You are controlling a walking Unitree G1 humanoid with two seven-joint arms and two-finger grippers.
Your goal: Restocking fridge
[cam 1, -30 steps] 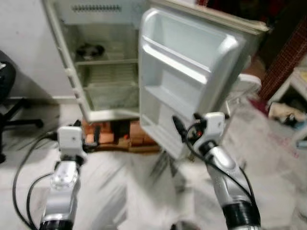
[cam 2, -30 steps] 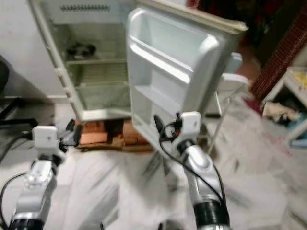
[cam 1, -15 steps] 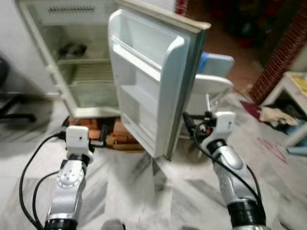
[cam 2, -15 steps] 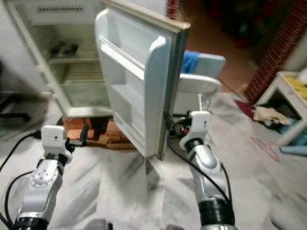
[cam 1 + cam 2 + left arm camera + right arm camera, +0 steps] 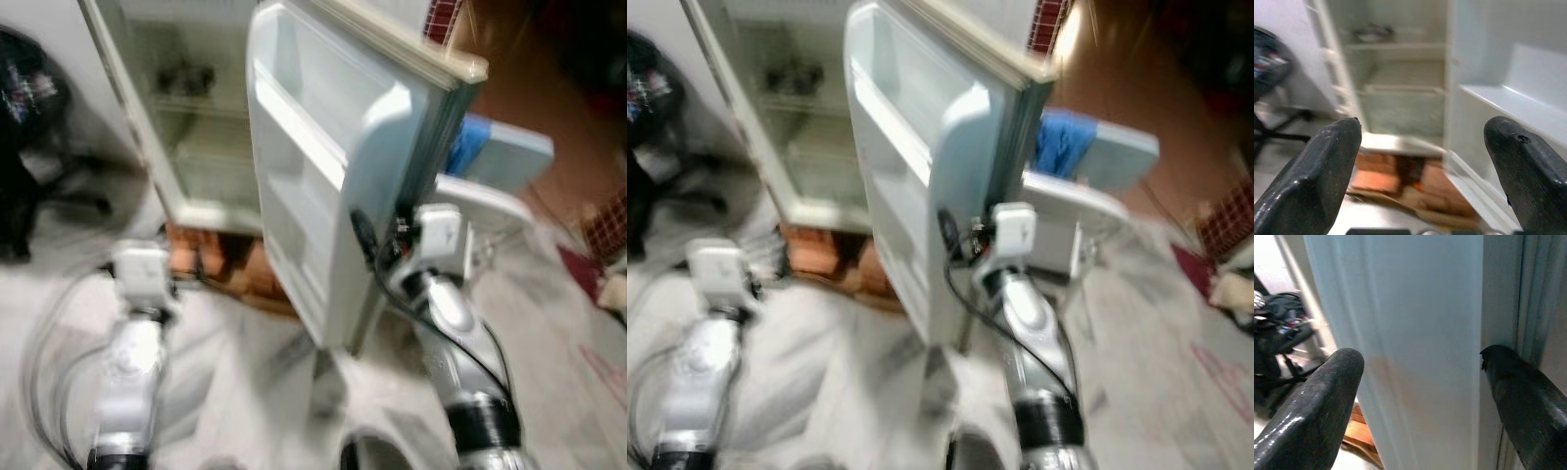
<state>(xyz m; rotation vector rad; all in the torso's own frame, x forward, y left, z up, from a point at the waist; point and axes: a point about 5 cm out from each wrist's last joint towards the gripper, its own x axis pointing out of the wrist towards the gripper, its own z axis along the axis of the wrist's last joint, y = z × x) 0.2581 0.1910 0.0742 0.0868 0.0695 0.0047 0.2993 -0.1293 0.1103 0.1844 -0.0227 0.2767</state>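
Left eye view, blurred: the fridge (image 5: 186, 127) is seen at 11 o'clock with its door (image 5: 333, 166) swung wide open, the door's edge facing the camera at 12 o'clock. Inside, wire shelves are made out and a dark item (image 5: 186, 76) on the upper shelf; what it is cannot be told. The door's inner racks appear bare. Bricks (image 5: 230, 274) are seen under the fridge base.

The right end effector (image 5: 1415, 382) is held at the door's free edge, fingers spread wide, one on each side of the edge; contact cannot be told. In the right wrist view the white edge stands between the two black fingers (image 5: 1317, 396).

The left end effector (image 5: 1420, 147) is held low at 8 o'clock, fingers spread apart with nothing between them, pointed at the fridge interior and the bricks.

A blue and white chair (image 5: 1097, 166) is seen behind the door at 2 o'clock. A dark office chair (image 5: 29, 117) stands at 10 o'clock. The floor (image 5: 255, 392) is pale marble.
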